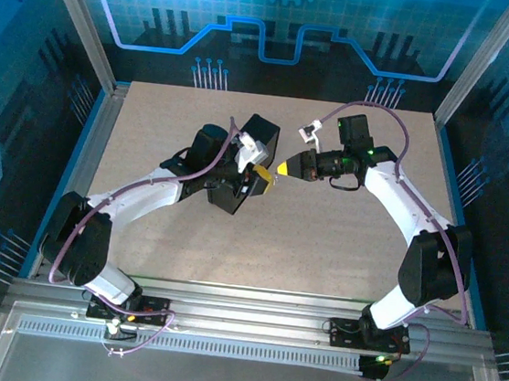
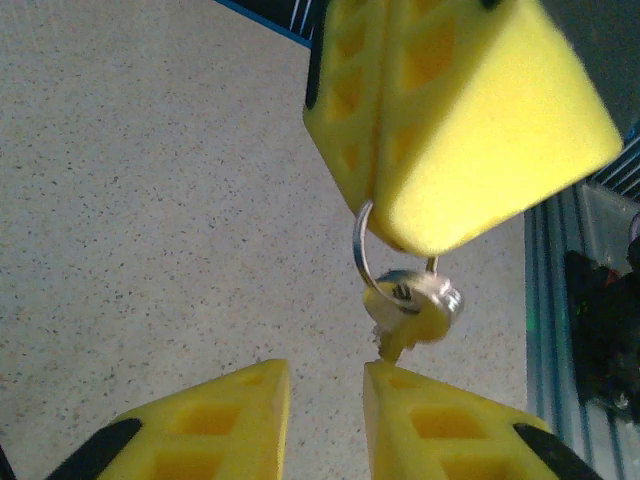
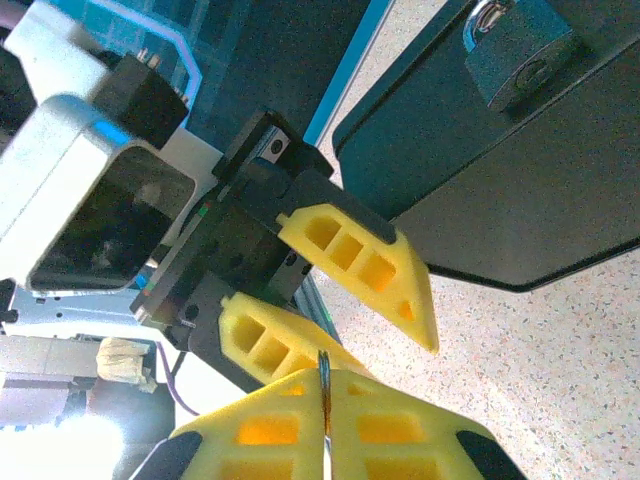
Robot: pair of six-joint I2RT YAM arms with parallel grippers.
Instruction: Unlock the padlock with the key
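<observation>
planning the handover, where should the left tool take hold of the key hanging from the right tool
Probably the key by its flat head, approaching from its tip end: it dangles on its ring from the shut right tool, tip pointing at the open left tool.

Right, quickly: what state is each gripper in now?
Left gripper: jaws open, holding nothing.
Right gripper: jaws closed on the key ring, key hanging below it.

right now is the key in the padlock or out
Out. The key hangs on its ring pinched by the right fingers; the padlock sits apart on the black box.
</observation>
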